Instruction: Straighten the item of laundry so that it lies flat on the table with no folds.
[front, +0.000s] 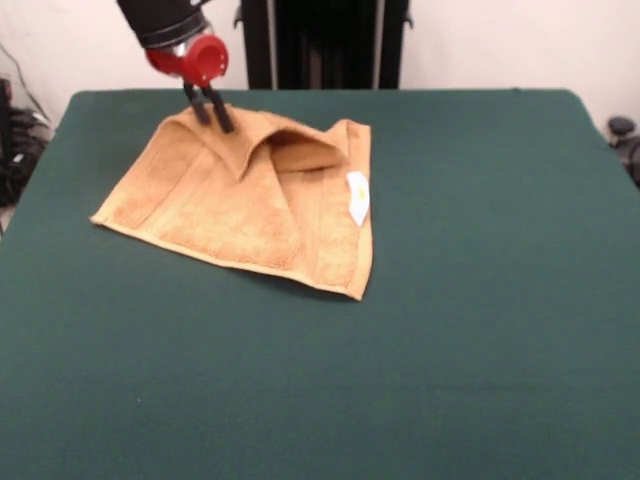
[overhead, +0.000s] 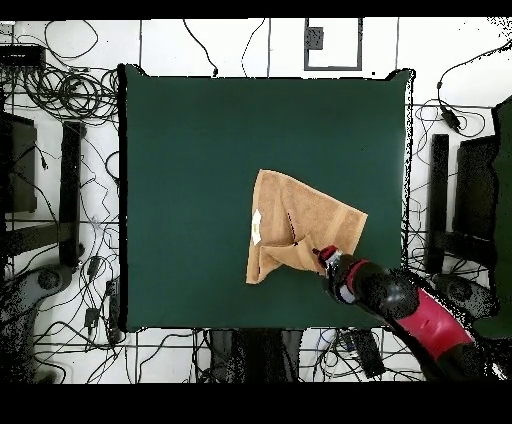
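The tan-orange towel (front: 250, 205) lies crumpled on the far left part of the green table (front: 480, 300). One flap is folded over toward the middle, and a fold stands up like a tent at its far edge. Its white care tag (front: 358, 197) shows on the right side. My gripper (front: 210, 112) comes down from the top left with its red wrist above. Its black fingers are close together and pinch the raised far edge of the towel. In the overhead view the towel (overhead: 295, 225) lies right of centre, with the gripper (overhead: 322, 253) at its lower right corner.
The table (overhead: 200, 150) is far wider than the towel. Cables and stands lie on the floor around the table (overhead: 70, 95). The robot pedestal (front: 325, 40) stands behind the far edge.
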